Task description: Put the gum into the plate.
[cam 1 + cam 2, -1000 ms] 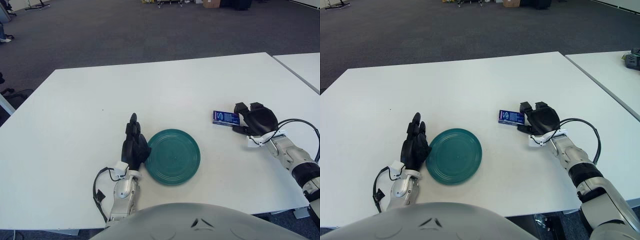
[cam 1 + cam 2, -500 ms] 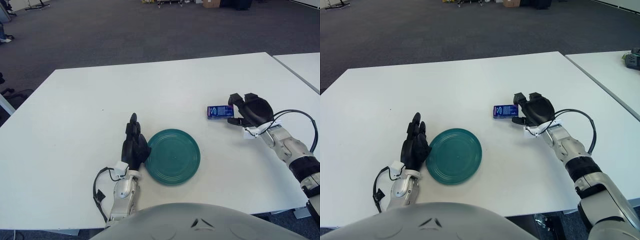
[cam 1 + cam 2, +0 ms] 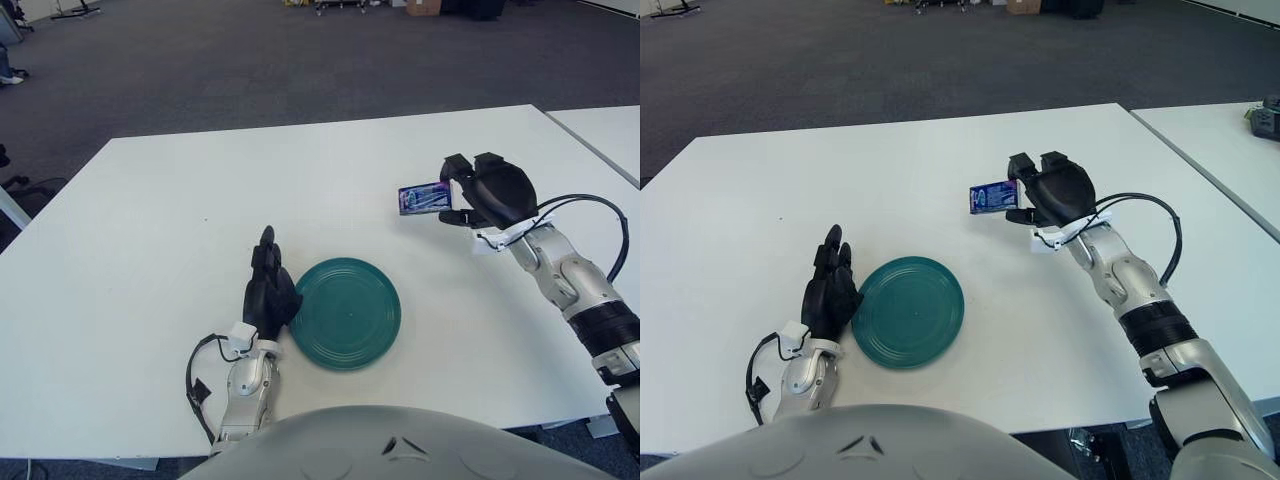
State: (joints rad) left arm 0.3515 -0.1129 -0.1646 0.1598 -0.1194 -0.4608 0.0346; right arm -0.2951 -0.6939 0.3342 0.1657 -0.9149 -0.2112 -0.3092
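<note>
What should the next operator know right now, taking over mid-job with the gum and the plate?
Right hand: shut on the blue gum pack, held up off the white table, out to the right of and beyond the plate.
Left hand: resting on the table, fingers relaxed, against the left rim of the green plate, holding nothing.
Done: gum grasped and lifted.
Left: carry it left and toward the robot until it is over the plate, lower it, release.

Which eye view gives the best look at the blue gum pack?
The left eye view: the small blue gum pack, held by the right hand, shows its printed face a little more squarely. The right eye view shows the same pack, slightly narrower.
</note>
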